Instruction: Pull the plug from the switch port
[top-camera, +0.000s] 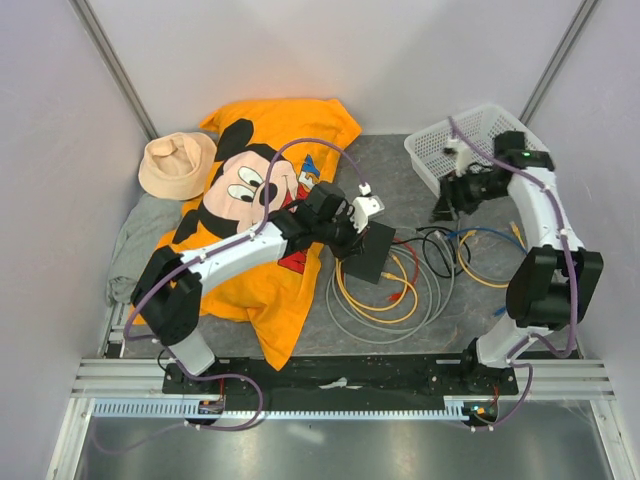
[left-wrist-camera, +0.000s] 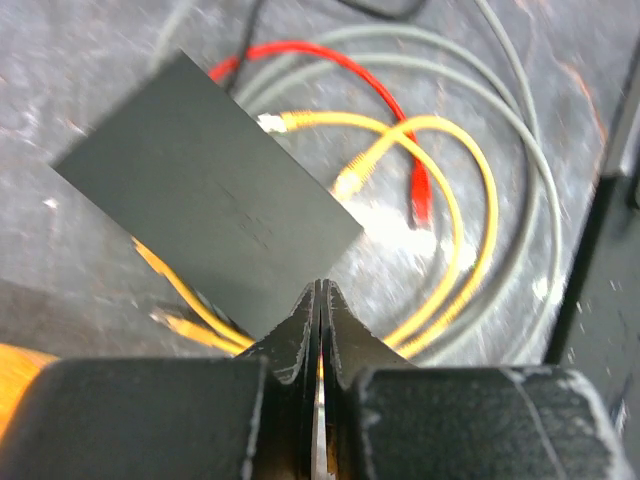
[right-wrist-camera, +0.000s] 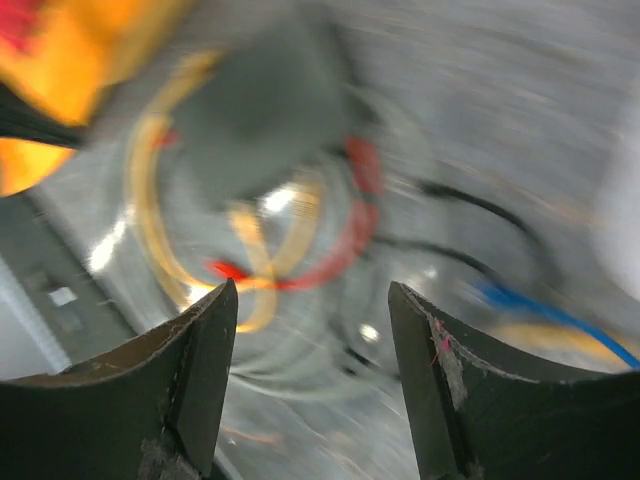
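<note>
Black switch (left-wrist-camera: 200, 190), one; red cable (left-wrist-camera: 420, 195), one.

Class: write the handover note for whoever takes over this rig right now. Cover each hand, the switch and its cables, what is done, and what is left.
Left hand: shut, nothing seen in it, tips at the near edge of the switch.
Right hand: open, empty, near the white basket.
Done: a red plug lies free, clear of the switch.
Left: a yellow plug looks seated in the switch; likely pull that one, unconfirmed.
</note>
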